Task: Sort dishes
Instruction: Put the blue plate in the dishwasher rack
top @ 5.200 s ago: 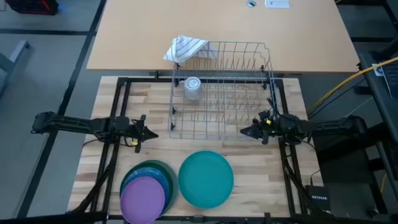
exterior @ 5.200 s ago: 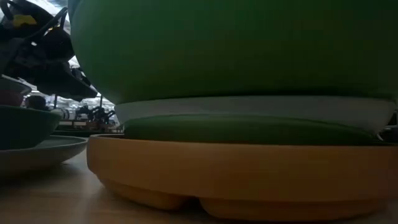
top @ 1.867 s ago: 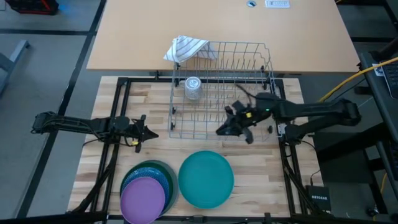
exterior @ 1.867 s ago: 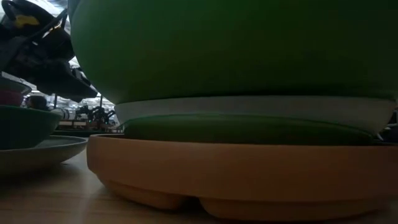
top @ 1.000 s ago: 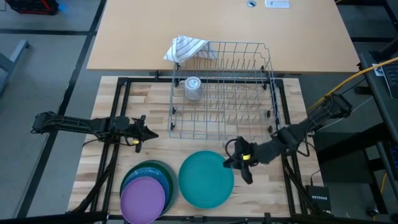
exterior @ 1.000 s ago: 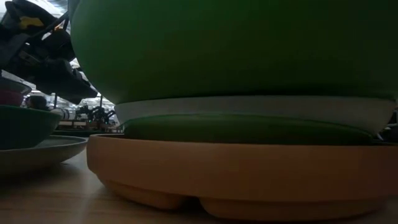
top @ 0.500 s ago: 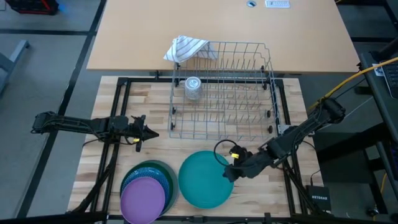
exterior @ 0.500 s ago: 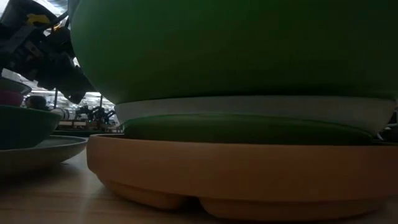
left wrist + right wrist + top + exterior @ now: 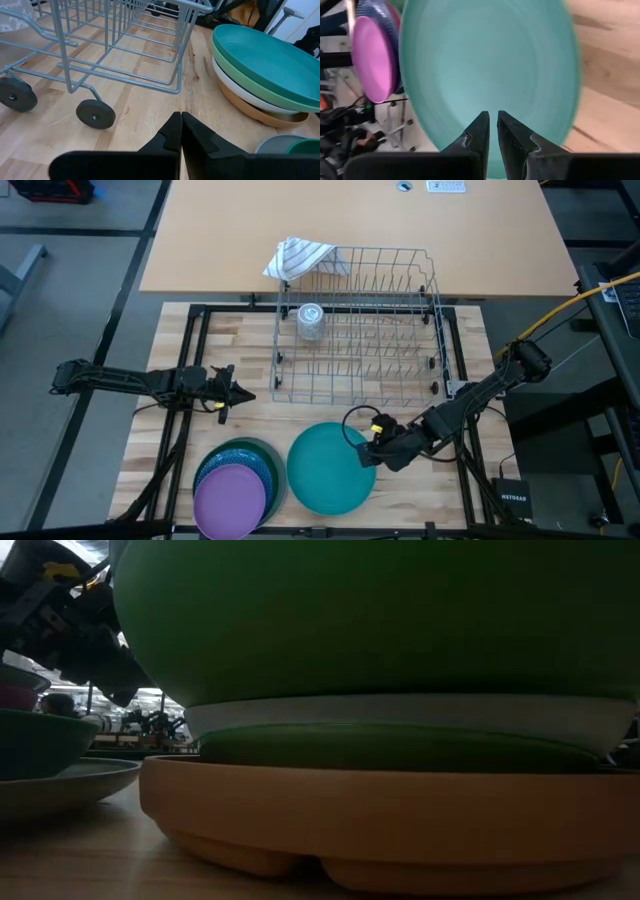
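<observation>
The right gripper (image 9: 372, 452) hangs at the teal plate's (image 9: 327, 470) rim, fingers (image 9: 481, 134) narrowly parted, gripping nothing; that plate tops a stack on the table (image 9: 255, 425) (purple plate (image 9: 229, 497) stack beside it). The left gripper (image 9: 245, 396) waits apart, fingers pressed together.

Teal plate (image 9: 331, 468) atop a green, white and tan stack, beside a purple-topped stack (image 9: 233, 495).

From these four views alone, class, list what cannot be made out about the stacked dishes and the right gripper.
- Teal plate, high view: hides every dish stacked beneath it.
- Same stack, low view: the green plate is cut off by the picture's edges, so the top of the stack is unseen.
- Purple plate, high view: covers the plates under it, so their count is unclear.
- Right gripper, right wrist view: jaws slightly apart at the teal plate's rim; contact uncertain.
</observation>
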`<control>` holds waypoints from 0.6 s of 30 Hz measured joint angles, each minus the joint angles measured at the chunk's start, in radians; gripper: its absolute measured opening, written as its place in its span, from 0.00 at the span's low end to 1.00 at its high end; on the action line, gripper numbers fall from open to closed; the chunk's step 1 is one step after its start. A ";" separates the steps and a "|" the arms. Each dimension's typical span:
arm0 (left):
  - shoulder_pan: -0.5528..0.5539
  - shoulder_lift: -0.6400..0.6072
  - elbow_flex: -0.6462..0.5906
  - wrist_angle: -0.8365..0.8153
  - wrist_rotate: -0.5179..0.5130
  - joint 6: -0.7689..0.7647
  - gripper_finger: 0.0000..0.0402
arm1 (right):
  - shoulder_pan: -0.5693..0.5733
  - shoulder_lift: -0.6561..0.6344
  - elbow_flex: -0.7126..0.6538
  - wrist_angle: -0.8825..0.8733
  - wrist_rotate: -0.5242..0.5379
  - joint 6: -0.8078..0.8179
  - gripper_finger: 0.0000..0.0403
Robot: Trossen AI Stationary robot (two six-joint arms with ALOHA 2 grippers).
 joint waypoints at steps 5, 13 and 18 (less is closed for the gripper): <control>0.000 0.000 0.000 0.000 0.000 0.000 0.00 | 0.000 0.000 0.000 0.081 -0.001 -0.057 0.11; 0.000 0.000 0.000 -0.005 0.000 0.000 0.00 | -0.039 0.000 0.000 0.106 -0.039 -0.083 0.26; 0.000 0.000 0.000 -0.005 0.000 0.000 0.00 | -0.096 0.000 0.000 0.090 -0.080 -0.083 0.45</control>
